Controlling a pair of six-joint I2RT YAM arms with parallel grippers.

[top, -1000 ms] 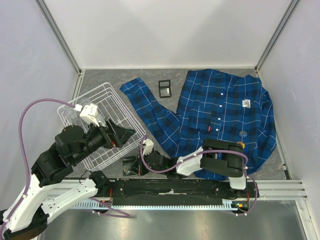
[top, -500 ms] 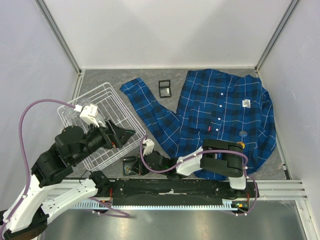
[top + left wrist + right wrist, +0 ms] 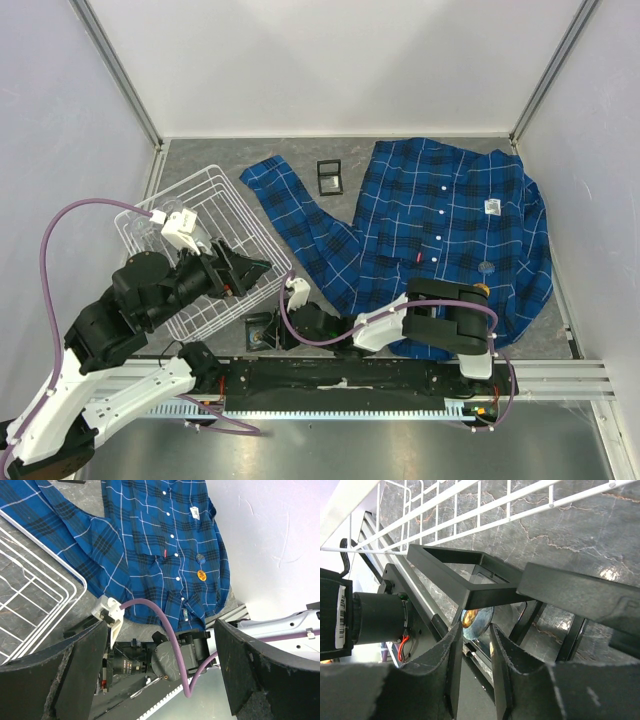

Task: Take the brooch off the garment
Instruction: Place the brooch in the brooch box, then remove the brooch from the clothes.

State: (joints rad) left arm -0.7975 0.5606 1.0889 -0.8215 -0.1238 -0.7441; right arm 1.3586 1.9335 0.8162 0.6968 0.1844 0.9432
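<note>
The blue plaid garment (image 3: 440,215) lies spread at the right of the table and also shows in the left wrist view (image 3: 150,535). Two round brooches, one dark (image 3: 200,557) and one orange (image 3: 202,575), are pinned near its hem. My right gripper (image 3: 264,328) reaches left, low beside a small black open box (image 3: 465,575). In the right wrist view the gripper (image 3: 476,630) has its jaws narrowly apart, closed on a round blue-and-orange brooch (image 3: 477,622). My left gripper (image 3: 240,270) hangs wide open and empty beside the wire basket, as the left wrist view (image 3: 160,627) shows.
A white wire basket (image 3: 190,200) stands at the left, its rim close to the right gripper (image 3: 470,510). A second small black box (image 3: 329,177) sits by the shirt's sleeve. The arm bases and rail (image 3: 350,375) run along the near edge.
Almost nothing has moved. The right gripper stays by the small black box with only a slight shift; the left arm holds still.
</note>
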